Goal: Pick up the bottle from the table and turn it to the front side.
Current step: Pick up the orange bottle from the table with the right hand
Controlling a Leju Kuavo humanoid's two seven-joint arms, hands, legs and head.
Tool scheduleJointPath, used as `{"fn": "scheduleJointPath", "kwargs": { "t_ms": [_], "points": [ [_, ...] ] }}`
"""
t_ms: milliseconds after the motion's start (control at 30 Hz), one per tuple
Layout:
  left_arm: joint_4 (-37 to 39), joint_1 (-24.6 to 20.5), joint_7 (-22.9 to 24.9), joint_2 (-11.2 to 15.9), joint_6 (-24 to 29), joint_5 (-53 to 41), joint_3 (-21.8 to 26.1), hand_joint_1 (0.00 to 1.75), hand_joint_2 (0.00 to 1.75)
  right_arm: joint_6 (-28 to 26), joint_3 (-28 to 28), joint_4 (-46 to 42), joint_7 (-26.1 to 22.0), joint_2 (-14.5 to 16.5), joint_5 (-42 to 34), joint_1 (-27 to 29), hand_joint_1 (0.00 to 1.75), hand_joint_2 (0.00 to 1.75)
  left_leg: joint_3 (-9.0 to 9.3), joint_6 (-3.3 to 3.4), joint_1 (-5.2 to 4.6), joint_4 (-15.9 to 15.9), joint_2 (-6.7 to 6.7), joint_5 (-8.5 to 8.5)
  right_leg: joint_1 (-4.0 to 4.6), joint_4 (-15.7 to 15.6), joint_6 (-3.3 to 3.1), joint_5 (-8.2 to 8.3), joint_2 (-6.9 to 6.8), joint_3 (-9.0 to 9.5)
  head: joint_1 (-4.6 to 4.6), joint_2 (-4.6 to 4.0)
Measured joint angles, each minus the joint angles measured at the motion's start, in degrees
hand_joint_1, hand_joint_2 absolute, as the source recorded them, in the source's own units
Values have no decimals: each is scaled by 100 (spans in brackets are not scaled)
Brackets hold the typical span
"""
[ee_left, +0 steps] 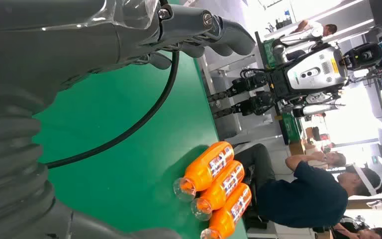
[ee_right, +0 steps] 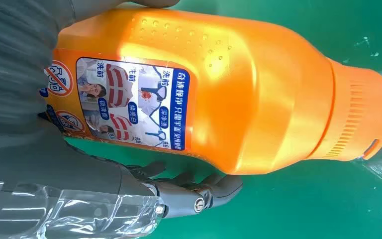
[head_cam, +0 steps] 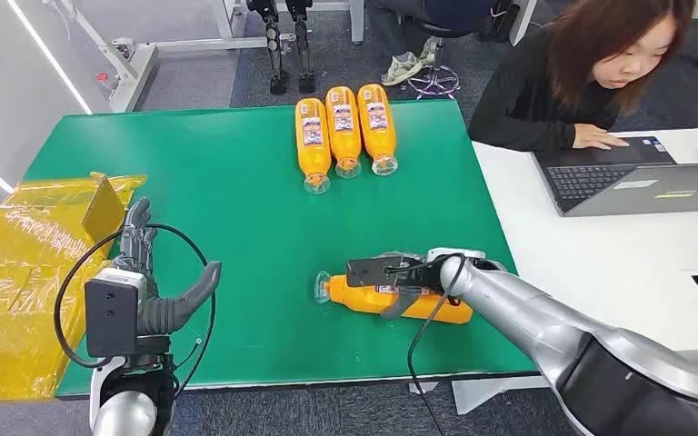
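We see the right hand [head_cam: 398, 277] wrapped over the orange bottle [head_cam: 391, 300], which lies on its side on the green table [head_cam: 236, 218], cap end jutting out beyond the fingers [ee_right: 199, 191]. The left hand [head_cam: 159, 291] hovers well apart, fingers spread and holding nothing. Three more orange bottles [head_cam: 344, 132] lie together far beyond both hands

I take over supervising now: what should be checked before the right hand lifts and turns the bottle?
1. Right hand around the lying bottle: ok, fingers wrap its body.
2. Grip firmness: cannot tell.
3. Label side: a label faces the wrist camera; front or back, cannot tell.
4. Left hand apart, holding nothing: ok.
5. Three sorted bottles well away: ok.
6. Person at the laptop, off the green table: ok.
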Motion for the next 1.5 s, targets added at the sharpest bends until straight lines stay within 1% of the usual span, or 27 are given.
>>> {"fn": "scheduleJointPath", "kwargs": {
  "t_ms": [33,67,100,267,567,833,1067,1133,1300,1500],
  "points": [
    [2,-3,0,0,4,2,8,0,175,-13,8,7,0,-1,30,-4,133,175,0,0,0,0,0,0,0,0,0,0,0,0,0,0],
    [3,-5,0,0,9,7,15,0,175,-28,14,11,2,-3,62,-7,144,175,0,0,0,0,1,0,0,0,0,1,1,0,0,-1],
    [5,-8,0,0,19,17,28,0,175,-66,27,20,1,-7,131,-12,175,175,0,0,0,1,1,1,0,0,1,3,1,0,0,0],
    [5,0,-7,0,64,63,91,0,175,-326,79,37,-45,-58,367,-66,175,175,-4,6,0,2,0,13,0,1,7,11,-2,0,0,0],
    [5,34,-53,0,83,72,174,0,175,-486,167,-3,-71,-293,549,-165,175,175,-12,7,-1,12,0,16,-1,1,8,20,-2,-3,0,-1],
    [5,34,-57,0,82,80,183,0,175,-510,232,-174,0,-433,657,-239,175,175,-14,7,0,13,0,16,0,4,7,21,-2,-6,0,0],
    [5,33,-103,0,85,105,191,0,175,-451,265,-310,32,-456,719,-311,175,175,-18,6,0,13,1,17,0,8,7,22,-1,-12,0,0],
    [5,33,-106,0,101,113,194,0,175,-564,258,-353,16,-456,716,-330,175,175,-19,6,0,13,0,17,0,9,7,22,-2,-13,0,-1],
    [5,62,-109,0,145,129,214,0,175,-1145,134,-531,-98,-456,782,-365,175,175,-21,6,0,14,0,17,0,12,7,22,-1,-15,0,-1],
    [-5,182,-121,-5,194,116,257,0,175,-1536,-99,-850,-213,-456,913,-363,175,175,-22,6,0,14,1,17,0,12,7,22,-1,-19,1,-1]
  ]
}}
